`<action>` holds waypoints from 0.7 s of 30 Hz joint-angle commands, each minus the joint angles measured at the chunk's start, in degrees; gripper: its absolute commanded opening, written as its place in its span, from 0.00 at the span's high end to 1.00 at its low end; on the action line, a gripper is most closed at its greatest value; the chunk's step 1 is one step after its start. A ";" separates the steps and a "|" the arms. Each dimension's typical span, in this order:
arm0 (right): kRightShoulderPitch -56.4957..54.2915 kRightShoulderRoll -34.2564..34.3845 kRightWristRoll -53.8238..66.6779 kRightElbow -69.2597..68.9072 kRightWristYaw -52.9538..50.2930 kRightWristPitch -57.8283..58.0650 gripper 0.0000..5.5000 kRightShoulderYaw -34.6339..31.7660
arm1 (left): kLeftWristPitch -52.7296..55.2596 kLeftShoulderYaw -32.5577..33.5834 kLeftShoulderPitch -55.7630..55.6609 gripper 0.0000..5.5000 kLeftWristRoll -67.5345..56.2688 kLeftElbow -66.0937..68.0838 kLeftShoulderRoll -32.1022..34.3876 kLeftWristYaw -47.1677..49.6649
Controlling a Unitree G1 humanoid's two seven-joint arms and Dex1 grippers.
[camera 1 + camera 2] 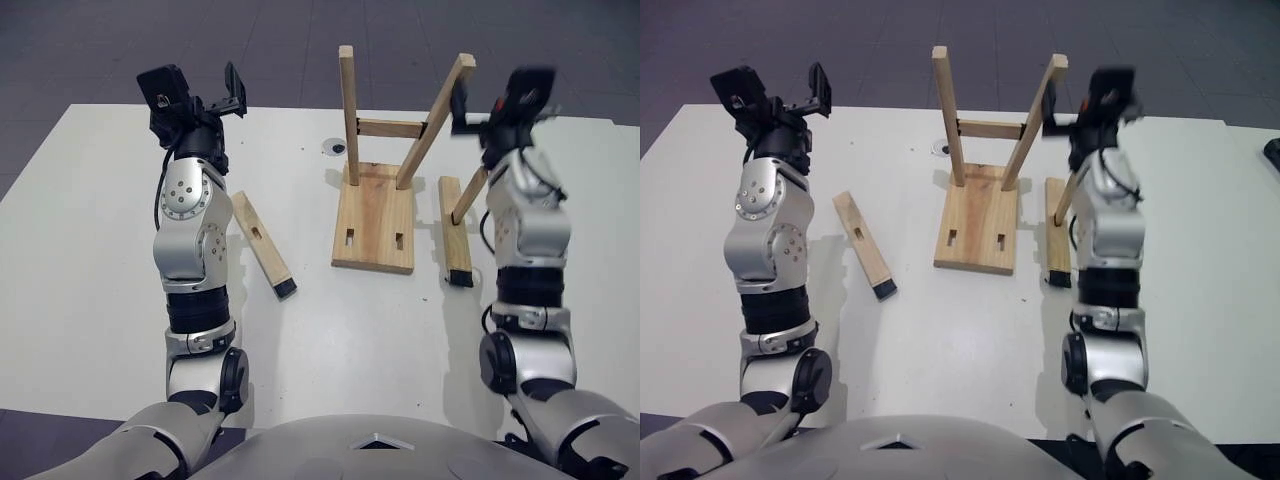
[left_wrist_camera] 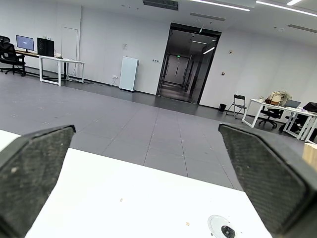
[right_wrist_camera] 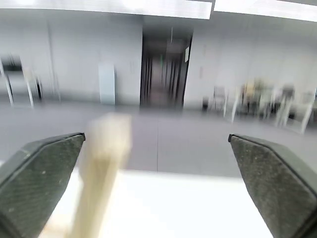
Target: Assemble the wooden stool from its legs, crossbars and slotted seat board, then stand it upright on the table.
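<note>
The seat board (image 1: pixel 375 215) lies mid-worktop (image 1: pixel 90 250) with two upright legs (image 1: pixel 348 110) at its far end, joined by a crossbar (image 1: pixel 390 128), blocking passage there; the right one tilts toward the right gripper (image 1: pixel 492 100), just beside its top. A loose leg (image 1: pixel 263 243) lies between board and left arm, and another leg (image 1: pixel 455 240), with a thin bar (image 1: pixel 468 195) slanting up, between board and right arm. Room to pass lies over the worktop's near half and around the raised left gripper (image 1: pixel 200 95).
</note>
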 commanded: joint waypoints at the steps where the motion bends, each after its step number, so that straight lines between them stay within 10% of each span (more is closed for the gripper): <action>1: 4.15 1.24 -1.02 3.83 -0.84 2.65 0.02 0.42 | 1.16 -0.04 1.16 0.02 0.64 -0.53 0.27 0.00; 21: -18.22 -6.03 6.31 -3.98 0.98 -3.98 0.02 -9.76 | 0.11 -0.36 0.96 0.02 1.22 -0.05 -0.57 0.88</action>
